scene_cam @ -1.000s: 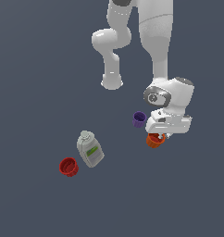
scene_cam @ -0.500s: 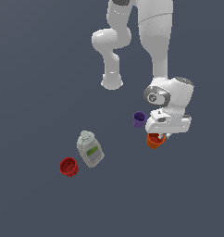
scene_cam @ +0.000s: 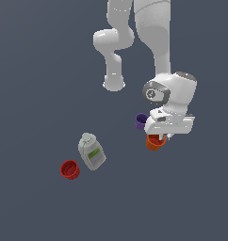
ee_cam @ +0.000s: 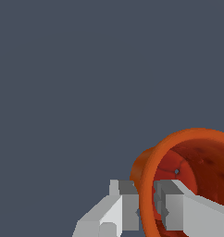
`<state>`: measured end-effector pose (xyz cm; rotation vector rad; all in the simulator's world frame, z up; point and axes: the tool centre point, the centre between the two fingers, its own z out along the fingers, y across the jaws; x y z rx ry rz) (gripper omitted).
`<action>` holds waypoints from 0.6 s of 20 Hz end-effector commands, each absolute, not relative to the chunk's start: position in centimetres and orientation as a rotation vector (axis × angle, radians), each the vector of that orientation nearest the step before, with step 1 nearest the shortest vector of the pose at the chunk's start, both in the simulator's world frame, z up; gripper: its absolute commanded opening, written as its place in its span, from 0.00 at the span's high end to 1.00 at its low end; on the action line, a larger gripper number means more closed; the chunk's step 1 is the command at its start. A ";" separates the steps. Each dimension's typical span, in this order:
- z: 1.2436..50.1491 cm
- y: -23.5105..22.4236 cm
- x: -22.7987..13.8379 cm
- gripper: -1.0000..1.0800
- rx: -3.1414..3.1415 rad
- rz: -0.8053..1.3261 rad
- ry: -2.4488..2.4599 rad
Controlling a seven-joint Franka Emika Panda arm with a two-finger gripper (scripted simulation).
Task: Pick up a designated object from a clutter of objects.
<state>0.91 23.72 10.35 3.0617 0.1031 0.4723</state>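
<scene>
The grey bottle (scene_cam: 91,151) carries a green label — its writing is too small to read. The orange cup (scene_cam: 155,141) sits right of centre in the exterior view, directly under the fingers (scene_cam: 159,138). In the wrist view the two fingers (ee_cam: 127,203) straddle the orange cup's (ee_cam: 188,176) rim — one outside the wall, one inside — closed narrow upon it. The purple cup (scene_cam: 142,121) lies just beside it, up and left; the red cup (scene_cam: 69,170) lies lower left, near the bottle.
</scene>
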 end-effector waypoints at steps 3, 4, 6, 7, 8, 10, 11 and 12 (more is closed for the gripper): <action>13.0 21.8 2.0 1.00 3.062 0.475 0.104; 13.7 21.3 2.2 1.00 3.062 0.475 0.104; 15.1 20.3 2.8 1.00 3.062 0.475 0.105; 15.7 19.7 3.0 1.00 3.062 0.475 0.105; 16.4 19.2 3.3 1.00 3.062 0.475 0.105; 17.9 18.2 3.8 1.00 3.063 0.475 0.106; 18.6 17.7 4.1 1.00 3.063 0.475 0.106; 19.3 17.1 4.4 1.00 3.063 0.475 0.106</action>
